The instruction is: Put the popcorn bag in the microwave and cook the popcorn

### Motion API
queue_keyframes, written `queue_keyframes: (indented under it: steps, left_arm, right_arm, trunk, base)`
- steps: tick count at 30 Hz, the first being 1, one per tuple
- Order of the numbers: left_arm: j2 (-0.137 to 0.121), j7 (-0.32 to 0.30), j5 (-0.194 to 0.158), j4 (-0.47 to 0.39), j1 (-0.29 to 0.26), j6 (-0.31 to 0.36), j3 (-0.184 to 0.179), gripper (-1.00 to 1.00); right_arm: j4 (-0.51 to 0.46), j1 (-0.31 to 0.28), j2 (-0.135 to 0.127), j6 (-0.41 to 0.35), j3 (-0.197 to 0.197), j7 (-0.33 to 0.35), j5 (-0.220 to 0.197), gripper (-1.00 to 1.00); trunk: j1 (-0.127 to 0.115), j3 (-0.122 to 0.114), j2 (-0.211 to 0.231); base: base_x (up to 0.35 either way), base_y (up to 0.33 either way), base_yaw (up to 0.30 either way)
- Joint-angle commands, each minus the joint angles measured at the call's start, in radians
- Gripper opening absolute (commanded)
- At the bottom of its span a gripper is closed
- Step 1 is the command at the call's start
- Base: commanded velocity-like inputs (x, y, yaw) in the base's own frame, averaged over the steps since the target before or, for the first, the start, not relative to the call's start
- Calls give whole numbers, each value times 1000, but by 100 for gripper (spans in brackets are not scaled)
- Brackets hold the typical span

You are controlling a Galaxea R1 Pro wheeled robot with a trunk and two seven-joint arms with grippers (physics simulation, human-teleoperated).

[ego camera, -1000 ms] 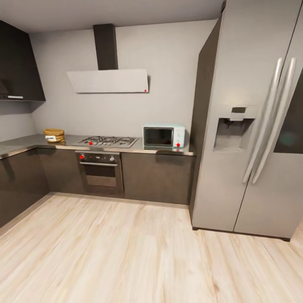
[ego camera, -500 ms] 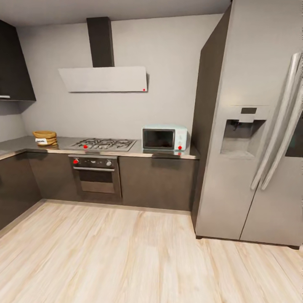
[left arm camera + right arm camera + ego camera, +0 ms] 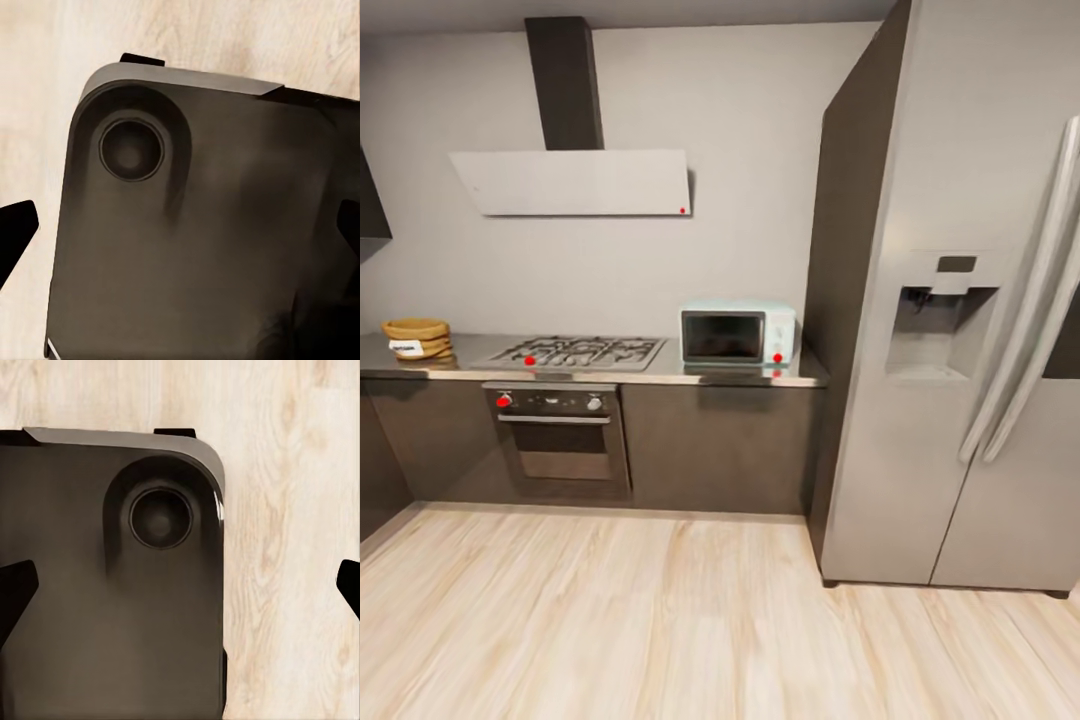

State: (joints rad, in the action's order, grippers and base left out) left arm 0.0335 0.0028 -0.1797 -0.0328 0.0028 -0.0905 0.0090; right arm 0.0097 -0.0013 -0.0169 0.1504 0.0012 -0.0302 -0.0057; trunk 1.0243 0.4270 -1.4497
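Popcorn bag (image 3: 416, 338) is sitting at the far left end of the worktop (image 3: 660, 375), left of the gas hob (image 3: 575, 352), with the closed microwave (image 3: 738, 335) well apart at the right end beside the fridge (image 3: 960, 300); judging by this, the approach step is underway and next calls for rolling nearer and leftward. Both wrist views are looking down on the robot's dark base (image 3: 195, 225) over wooden floor (image 3: 660, 620), each tool's fingertips showing spread apart and grasping nothing, while the bag's label lettering is too small to read.
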Motion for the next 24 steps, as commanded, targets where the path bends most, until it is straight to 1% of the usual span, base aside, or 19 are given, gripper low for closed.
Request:
queue_keyframes:
  steps: [1, 12, 24]
  left_arm:
    - [0, 0, -6, -1, 0, -2, 0, 100]
    - [0, 1, -6, -1, 0, -2, 0, 100]
    - [0, 5, -6, -2, 0, -2, 0, 100]
  right_arm:
    - [1, 0, 0, 5, 0, -2, 0, 100]
    - [1, 0, 0, 5, 0, -2, 0, 100]
    - [1, 0, 0, 6, 0, -2, -1, 100]
  trunk:
    - [1, 1, 0]
    - [1, 1, 0]
    - [1, 1, 0]
  base:
    - [326, 102, -1]
    - [326, 101, 0]
    - [326, 9, -8]
